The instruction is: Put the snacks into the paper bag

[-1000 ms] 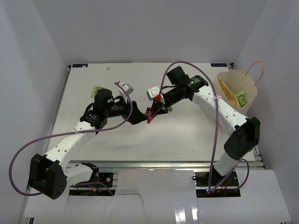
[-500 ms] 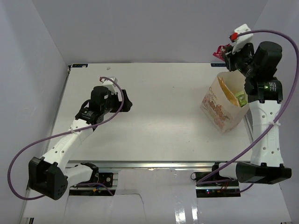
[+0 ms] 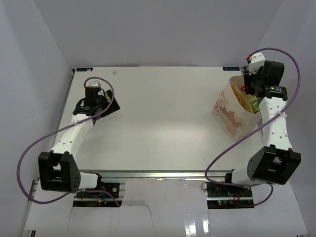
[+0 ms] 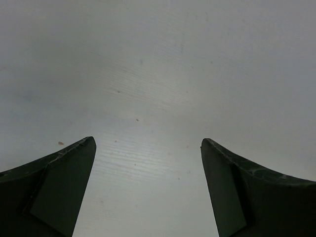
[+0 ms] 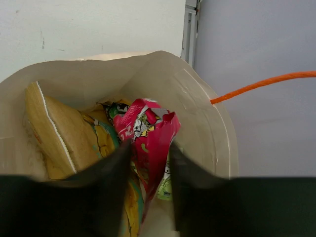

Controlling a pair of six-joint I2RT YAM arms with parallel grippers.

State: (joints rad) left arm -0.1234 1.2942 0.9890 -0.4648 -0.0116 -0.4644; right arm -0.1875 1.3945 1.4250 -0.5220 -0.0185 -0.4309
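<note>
Pale grey walls [image 3: 148, 29] box in a white worktop [image 3: 163, 113], and we read it from the left side across.

At the far left, the left claw [image 3: 111, 103] sits low over the worktop near its left edge, well apart from everything else. From its own wrist camera we see the left claw [image 4: 148, 140] spread wide, the two dark fingers [image 4: 59, 187] at either side of the view with nothing between them but bare, faintly speckled worktop.

Across the middle we see only white surface.

At the far right the paper bag [image 3: 228, 112] stands near the back right corner, its pinkish printed side facing left and its mouth open upward. The right claw [image 3: 246, 88] hangs directly over that mouth, pointing down into it.

Looking down from the right wrist, we see the right claw [image 5: 150, 148] opening on the pink wrapper [image 5: 148, 131], one finger easing off each side of it, the wrapper's end already below the bag's rim [image 5: 197, 79]. Inside, to the left, the tan chip bag [image 5: 54, 138] leans against the wall; a light green packet [image 5: 165, 185] peeks out under the wrapper (only a sliver shows). An orange cord handle [image 5: 261, 83] trails off to the right.
</note>
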